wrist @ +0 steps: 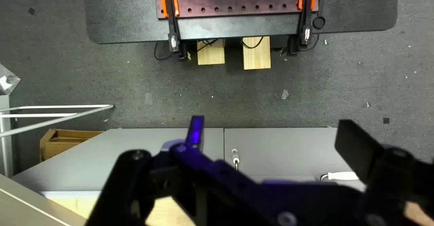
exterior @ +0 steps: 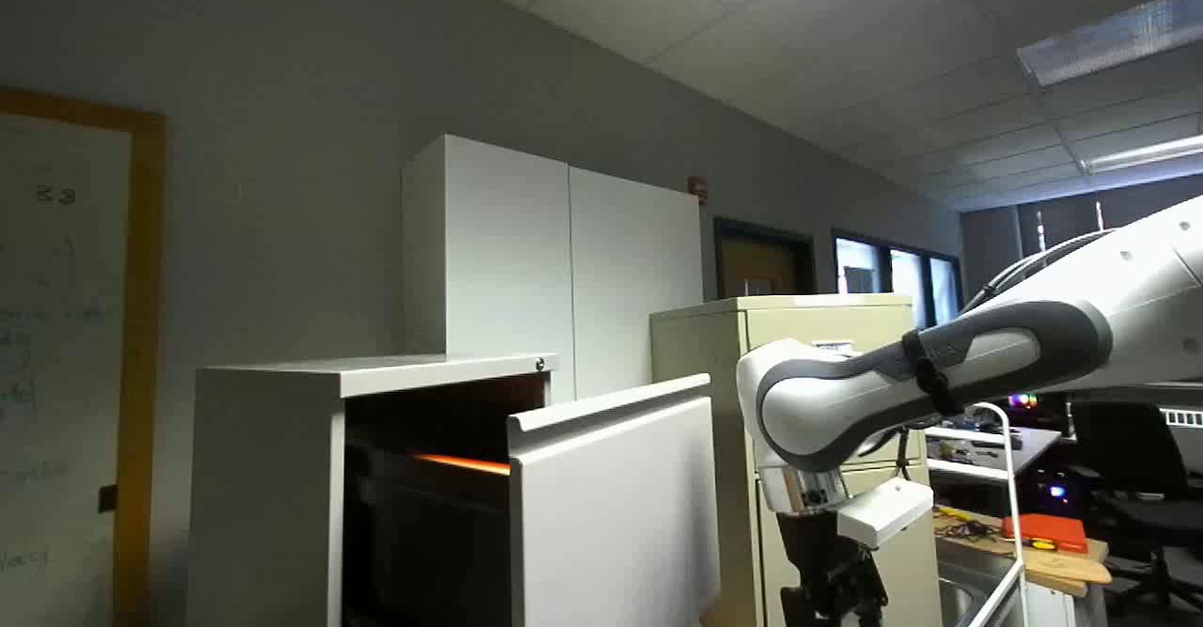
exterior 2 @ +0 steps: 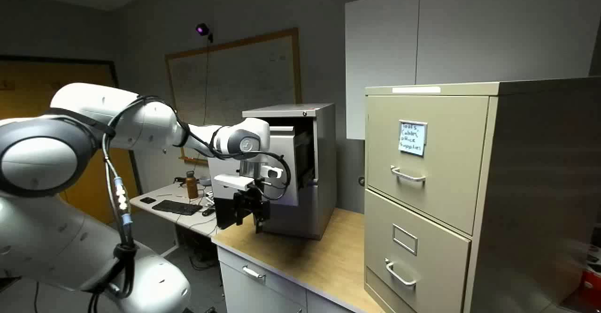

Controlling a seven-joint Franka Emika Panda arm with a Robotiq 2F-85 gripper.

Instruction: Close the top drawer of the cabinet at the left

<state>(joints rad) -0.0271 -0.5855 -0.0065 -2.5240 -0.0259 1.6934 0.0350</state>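
The low white cabinet shows in both exterior views [exterior: 263, 486] [exterior 2: 327, 172]. Its top drawer [exterior: 611, 514] is pulled well out, with a dark interior and an orange strip behind its plain front. The drawer front also shows in an exterior view [exterior 2: 285, 177], partly hidden by my arm. My gripper [exterior: 835, 599] is in front of the drawer front, apart from it, pointing down. It also shows low by the drawer in an exterior view [exterior 2: 249, 217]. In the wrist view my gripper [wrist: 274, 138] has its fingers wide apart with nothing between them. The drawer is out of the wrist view.
A beige filing cabinet [exterior 2: 422, 158] stands beside the white cabinet on the same side as a two-door cupboard [exterior: 507, 260]. The white cabinet rests on a wooden counter [exterior 2: 305, 256]. A white metal rail [exterior: 1007, 486] and a desk with a keyboard [exterior 2: 176, 207] are nearby.
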